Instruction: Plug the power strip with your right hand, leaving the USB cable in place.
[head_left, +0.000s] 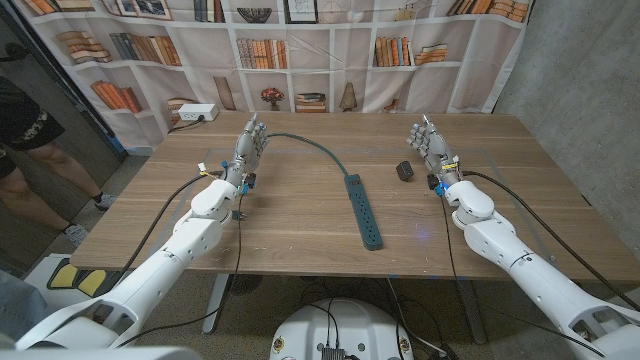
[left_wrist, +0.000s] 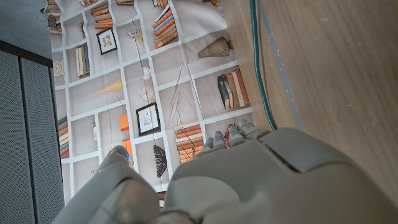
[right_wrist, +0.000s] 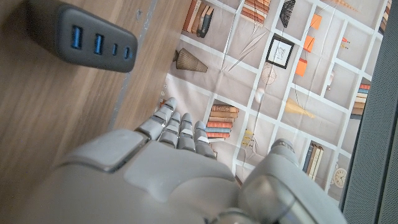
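A dark green power strip (head_left: 363, 211) lies lengthwise in the middle of the wooden table (head_left: 300, 225). Its green cable (head_left: 305, 141) curves away to the back left and passes beside my left hand (head_left: 250, 146); the cable (left_wrist: 261, 74) also runs along the table in the left wrist view. A small black block (head_left: 403, 171) with blue USB ports (right_wrist: 81, 40) sits right of the strip, close to my right hand (head_left: 431, 141). Both hands are raised with fingers extended and apart, holding nothing. My left hand (left_wrist: 249, 180) and my right hand (right_wrist: 168, 168) show from behind in the wrist views.
A white box (head_left: 195, 113) stands at the table's back left corner. A person (head_left: 22, 130) stands off the table's left side. A bookshelf-print backdrop (head_left: 330, 50) hangs behind the table. Bare wood lies around the strip.
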